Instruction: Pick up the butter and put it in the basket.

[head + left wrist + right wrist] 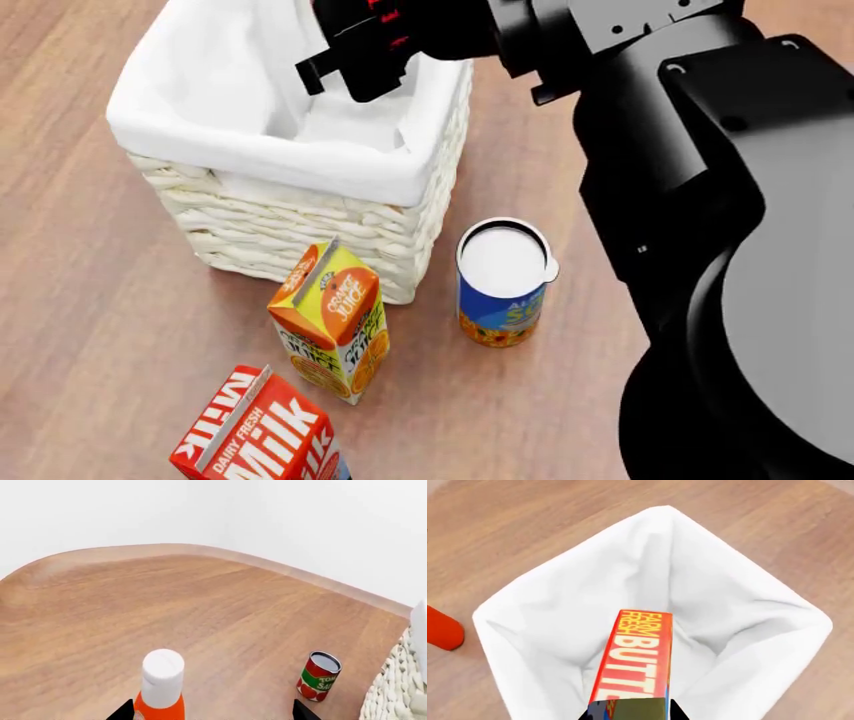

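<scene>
The butter [637, 655], a slim red box with white lettering, is clamped at its near end between the jaws of my right gripper [630, 712]. It hangs over the open mouth of the basket [527, 587], above the white cloth lining. In the head view the right gripper [354, 50] is above the basket [307, 215], inside the line of its rim. My left gripper [212, 715] is open, with only its two dark fingertips [123, 712] showing, low over the wooden table. The basket's woven corner [393, 690] lies off to one side of it.
An orange bottle with a white cap [162, 680] stands just in front of the left gripper, and a tomato can [319, 676] stands near the basket. An orange juice carton [331, 320], a milk carton [260, 430] and a blue-and-yellow can [505, 280] stand in front of the basket.
</scene>
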You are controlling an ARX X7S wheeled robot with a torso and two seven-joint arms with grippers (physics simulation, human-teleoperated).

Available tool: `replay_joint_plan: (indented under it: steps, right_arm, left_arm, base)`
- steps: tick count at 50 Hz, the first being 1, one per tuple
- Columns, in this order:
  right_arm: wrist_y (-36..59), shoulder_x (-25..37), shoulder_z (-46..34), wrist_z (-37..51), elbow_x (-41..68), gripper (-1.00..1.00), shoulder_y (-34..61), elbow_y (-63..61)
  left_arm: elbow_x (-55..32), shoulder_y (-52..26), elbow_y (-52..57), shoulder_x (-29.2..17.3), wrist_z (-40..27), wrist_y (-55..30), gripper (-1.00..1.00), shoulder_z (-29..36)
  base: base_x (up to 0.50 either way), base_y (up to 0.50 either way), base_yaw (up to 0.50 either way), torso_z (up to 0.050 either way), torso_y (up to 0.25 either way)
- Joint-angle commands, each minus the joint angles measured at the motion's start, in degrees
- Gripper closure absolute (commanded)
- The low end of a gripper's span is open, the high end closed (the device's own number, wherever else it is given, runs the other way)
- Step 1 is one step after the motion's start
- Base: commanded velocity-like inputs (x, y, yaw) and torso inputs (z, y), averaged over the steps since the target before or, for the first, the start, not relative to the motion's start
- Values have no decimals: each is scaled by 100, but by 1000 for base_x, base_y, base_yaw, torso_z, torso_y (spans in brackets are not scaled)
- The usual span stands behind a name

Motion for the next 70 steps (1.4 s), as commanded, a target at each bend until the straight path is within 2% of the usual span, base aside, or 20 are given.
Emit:
replay_joint_plan:
  steps: [1,26,48,62,63,70]
  right_arm:
    - [112,0,225,-132,-89,100,77,-128]
    - [-208,0,193,-482,-121,100,-40,-182]
    - [-366,0,188,-437,79,100,-185,-137]
    - [-540,0,196,-173,152,100,-207,-33]
    - [-577,0,206,-146,158,-100,-208,-19]
    - [-973,0,198,-157,76,-100,-187,-19]
  left_arm:
    - [-45,43,112,-6,-95,-61,-100,-3]
    - [-209,47,208,-69,-192,-124,-100,-106]
    - [-479,215,657,-175,-434,-370,-100,-224]
    - [-450,233,532,-156,-348,-236,-100,-223]
    - [-468,236,544,-161,-350,-239,-100,-235]
    - [-488,237,548,-171,-368,-239,-100,-248]
  base:
    - [0,0,0,0,0]
    - [0,0,0,0,1]
    - [0,0,0,0,1]
    - [0,0,0,1,1]
    - [0,0,0,0,10]
    - [0,0,0,0,0]
